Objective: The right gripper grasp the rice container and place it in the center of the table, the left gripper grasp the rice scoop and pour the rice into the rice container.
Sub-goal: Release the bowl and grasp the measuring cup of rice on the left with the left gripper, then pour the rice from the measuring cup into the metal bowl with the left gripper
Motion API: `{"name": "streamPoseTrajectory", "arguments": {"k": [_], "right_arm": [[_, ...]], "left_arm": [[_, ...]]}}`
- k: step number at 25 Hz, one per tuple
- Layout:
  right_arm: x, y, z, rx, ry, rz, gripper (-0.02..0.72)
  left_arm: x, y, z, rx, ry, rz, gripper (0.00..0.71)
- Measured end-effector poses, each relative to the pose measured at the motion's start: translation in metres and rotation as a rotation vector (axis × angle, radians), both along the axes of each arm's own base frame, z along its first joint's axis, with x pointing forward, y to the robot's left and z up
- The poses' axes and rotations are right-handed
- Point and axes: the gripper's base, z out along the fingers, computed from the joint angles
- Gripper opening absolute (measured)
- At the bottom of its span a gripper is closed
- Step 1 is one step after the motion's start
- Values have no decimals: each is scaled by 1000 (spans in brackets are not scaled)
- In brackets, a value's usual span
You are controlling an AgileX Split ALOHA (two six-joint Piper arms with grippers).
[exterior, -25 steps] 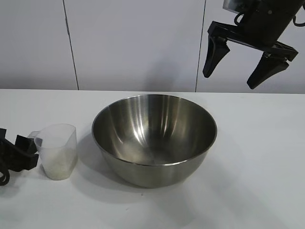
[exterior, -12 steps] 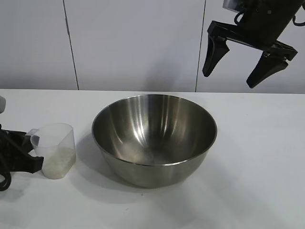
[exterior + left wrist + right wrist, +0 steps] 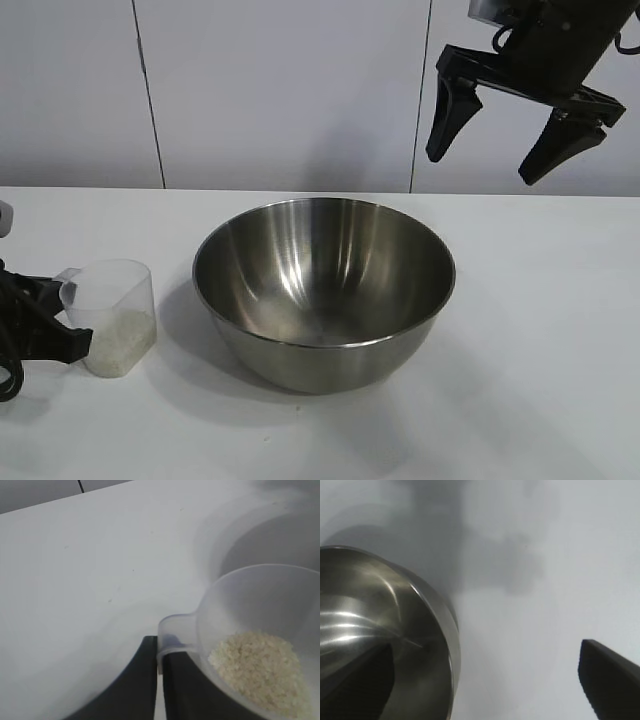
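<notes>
Rice (image 3: 257,667) lay heaped in the rice scoop (image 3: 112,315), which stood on the table (image 3: 540,380) just left of the rice container (image 3: 323,290); the left gripper (image 3: 40,325) had just clamped its handle, readying a lift; the right gripper (image 3: 500,135) hung spread above.

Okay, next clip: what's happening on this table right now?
The left hand is shut on the handle of the clear measuring cup, which sits on the white table beside the steel mixing bowl with rice in its bottom. The bowl sits mid-table and looks empty; nothing has been poured yet. The right hand hangs open above and behind the bowl, holding nothing.
</notes>
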Motion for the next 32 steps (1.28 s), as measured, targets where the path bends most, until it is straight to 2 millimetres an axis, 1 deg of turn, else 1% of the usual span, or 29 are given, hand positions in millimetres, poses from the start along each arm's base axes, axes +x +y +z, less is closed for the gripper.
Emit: {"name": "streamPoseTrajectory", "arguments": {"k": [2,8,15,18,20,23,28,32], "right_arm": [[0,0,0,-1,0,0,694],[0,0,0,-5,0,1,694],[0,0,0,-5,0,0,694],[0,0,0,-4,0,-1,694],[0,0,0,-4,1,-1,694],[0,0,0,-4,1,-1,694],[0,0,0,-5,1,-2,694],[0,-1,0,-8,1,-1,694]], "left_arm": [[0,-1,2,-2,-7,-10,15],[3,-3,25,-21,-91,-32,15],[1,-10,43,-35,-163,-113,14],[4,-12,57,-45,-216,-130,13],[9,-14,70,-52,-267,-133,13],[19,-18,89,-1,-288,-161,13],[33,-38,119,137,-272,-259,13],[44,-59,134,217,-238,-323,13]]}}
